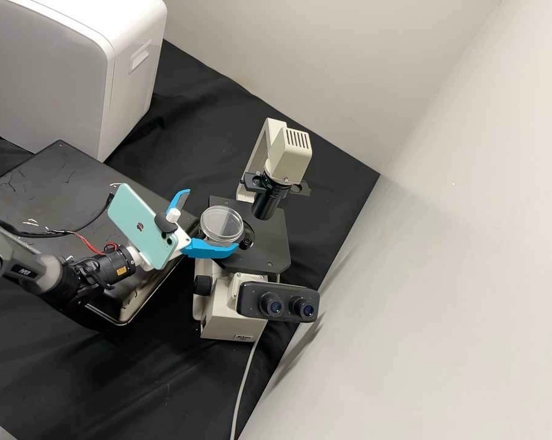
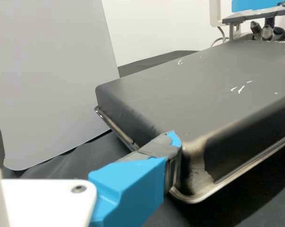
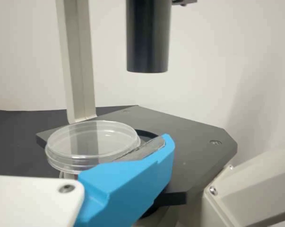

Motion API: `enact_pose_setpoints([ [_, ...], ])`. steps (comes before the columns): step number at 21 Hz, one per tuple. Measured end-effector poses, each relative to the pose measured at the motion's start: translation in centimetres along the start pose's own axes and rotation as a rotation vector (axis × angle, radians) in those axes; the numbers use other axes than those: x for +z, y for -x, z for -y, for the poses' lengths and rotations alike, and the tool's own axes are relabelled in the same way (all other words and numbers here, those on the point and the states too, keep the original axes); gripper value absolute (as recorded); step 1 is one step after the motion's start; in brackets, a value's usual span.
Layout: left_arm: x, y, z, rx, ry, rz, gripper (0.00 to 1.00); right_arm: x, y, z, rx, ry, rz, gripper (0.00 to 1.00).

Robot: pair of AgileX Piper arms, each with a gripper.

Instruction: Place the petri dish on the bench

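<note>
Right gripper (image 1: pixel 210 220) is held level at the microscope stage (image 1: pixel 270 244), arm stretched in from the left, blue fingers spread wide, gripping nothing. Petri dish (image 1: pixel 222 223) sits on the stage, one finger right alongside its rim.

The petri dish (image 3: pixel 91 142) is clear, round and shallow, with its lid on (nothing shows inside). It sits flat on the black microscope stage (image 3: pixel 199 142), between the spread fingers of the right claw (image 1: pixel 211 221). It lies close against one finger's inner face and clear of the other.
</note>
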Motion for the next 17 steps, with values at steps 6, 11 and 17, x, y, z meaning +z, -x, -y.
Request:
enact_pose_setpoints([
  [6, 0.0, 0.0, 0.08, -0.003, -0.001, -0.001, 1.00, 0.6, -0.8, 0.4, -0.010, 0.015, 0.021, 1.00],
  [11, 0.0, 0.0, 0.08, -0.003, 0.003, -0.001, 1.00, 0.9, -1.6, 0.6, 0.004, 0.029, 0.035, 1.00],
  [17, 0.0, 0.0, 0.09, -0.004, 0.002, -0.001, 1.00, 1.3, -1.9, 1.0, -0.007, 0.039, 0.046, 1.00],
])
